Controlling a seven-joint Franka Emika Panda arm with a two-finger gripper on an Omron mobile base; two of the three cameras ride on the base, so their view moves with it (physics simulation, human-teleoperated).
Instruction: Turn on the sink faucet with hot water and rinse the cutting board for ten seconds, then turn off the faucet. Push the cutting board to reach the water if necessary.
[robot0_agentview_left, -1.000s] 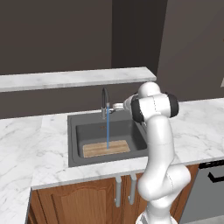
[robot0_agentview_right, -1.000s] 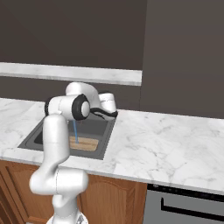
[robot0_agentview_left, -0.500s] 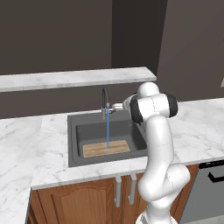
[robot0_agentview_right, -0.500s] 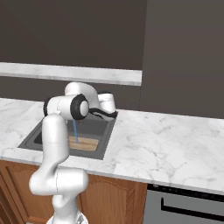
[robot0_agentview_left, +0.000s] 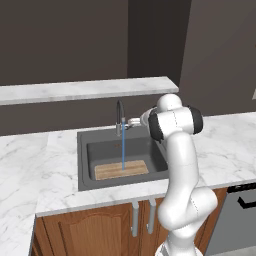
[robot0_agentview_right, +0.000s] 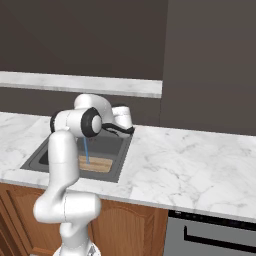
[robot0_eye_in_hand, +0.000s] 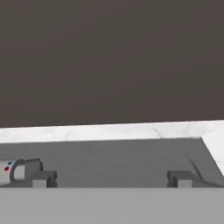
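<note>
Blue water stream (robot0_agentview_left: 123, 152) strikes the light-brown wooden cutting board (robot0_agentview_left: 121, 170) — rinsing underway, shut-off pending — two-finger gripper (robot0_eye_in_hand: 109, 178) jaws spread wide, empty.

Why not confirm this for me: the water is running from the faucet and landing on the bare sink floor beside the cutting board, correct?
Not quite. The water is running from the sink faucet, but the left base view shows the stream landing on the cutting board itself, near its middle, not on the bare floor of the sink beside it.
</note>
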